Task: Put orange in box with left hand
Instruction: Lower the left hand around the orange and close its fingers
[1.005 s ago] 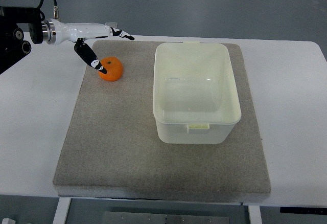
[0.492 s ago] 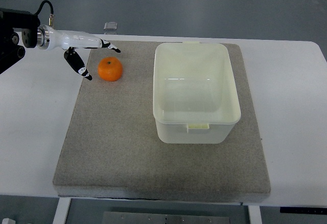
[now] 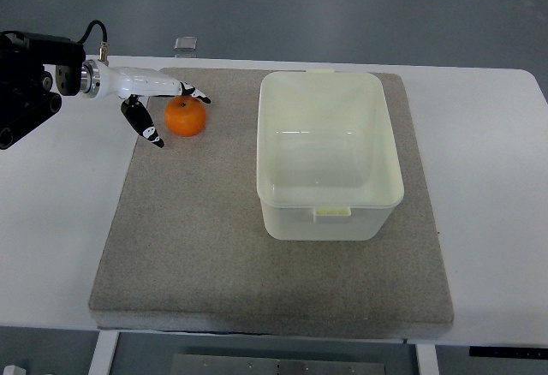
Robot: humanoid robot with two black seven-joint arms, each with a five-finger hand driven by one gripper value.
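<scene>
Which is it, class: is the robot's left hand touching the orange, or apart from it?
Cannot tell. In the top view the left hand brackets the orange with spread fingers, but no clear contact or gap shows.

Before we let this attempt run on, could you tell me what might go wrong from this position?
1. The left hand has its fingers spread beside the orange and none wrapped around it; a partial closure could nudge the round fruit so it rolls across the mat.
2. The box has tall walls; a low carry could hit the rim nearest the orange and knock the fruit loose or shift the box.
</scene>
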